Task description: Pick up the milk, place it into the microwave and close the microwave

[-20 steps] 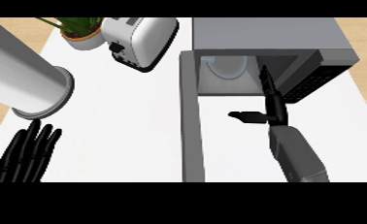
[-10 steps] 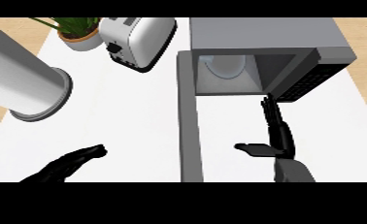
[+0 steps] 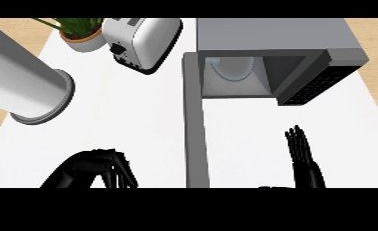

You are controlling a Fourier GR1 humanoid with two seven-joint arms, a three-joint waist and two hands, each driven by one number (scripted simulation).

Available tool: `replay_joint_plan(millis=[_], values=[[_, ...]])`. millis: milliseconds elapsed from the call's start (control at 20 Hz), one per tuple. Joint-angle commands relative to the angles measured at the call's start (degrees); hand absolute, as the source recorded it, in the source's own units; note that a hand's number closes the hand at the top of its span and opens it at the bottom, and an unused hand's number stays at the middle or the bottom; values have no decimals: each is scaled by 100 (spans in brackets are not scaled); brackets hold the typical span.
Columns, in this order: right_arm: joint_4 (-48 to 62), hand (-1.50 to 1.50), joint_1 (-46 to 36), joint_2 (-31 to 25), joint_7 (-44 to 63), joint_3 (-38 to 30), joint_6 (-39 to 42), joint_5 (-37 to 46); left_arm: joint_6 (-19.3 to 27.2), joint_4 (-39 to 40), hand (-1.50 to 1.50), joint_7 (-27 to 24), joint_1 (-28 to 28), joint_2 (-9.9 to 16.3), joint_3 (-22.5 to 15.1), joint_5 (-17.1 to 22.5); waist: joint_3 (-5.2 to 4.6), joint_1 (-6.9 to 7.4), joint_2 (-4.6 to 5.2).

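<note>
The grey microwave [image 3: 273, 35] stands at the right with its door [image 3: 195, 125] swung open, reaching down toward the lower edge. Inside the lit cavity at the back lies the round glass turntable. My right hand [image 3: 304, 159] is at the lower right, in front of the microwave and apart from it, fingers straight and pointing at the cavity, holding nothing. My left hand [image 3: 94, 167] is at the lower left, left of the door, with its fingers bent downward and nothing in it.
A white toaster [image 3: 142, 42] lies at the back beside the microwave. A potted plant [image 3: 77, 34] stands at the back left. A large grey cylinder [image 3: 33, 92] leans in from the left edge.
My right hand has drawn back from the microwave's opening toward the lower edge. My left hand moved right from the lower left corner and its fingers bent.
</note>
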Motion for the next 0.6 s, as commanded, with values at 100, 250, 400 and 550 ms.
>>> replay_joint_plan(millis=[100,250,400,550], values=[[-1327,-150,956,-89,348,173,175,-154,-294,1060,150,-293,-846,93,37,-133,-1,10,11],[-1462,-150,1205,-333,354,45,510,-352,-455,1393,150,-324,-950,55,-560,-520,0,7,13],[-1321,-150,1441,-404,-55,25,589,-279,-496,1740,150,387,-1438,-240,-956,-479,5,-14,18],[-2104,-150,1792,-416,245,-11,637,-536,-268,2294,150,314,-1897,-274,-1212,-554,1,-22,16]])
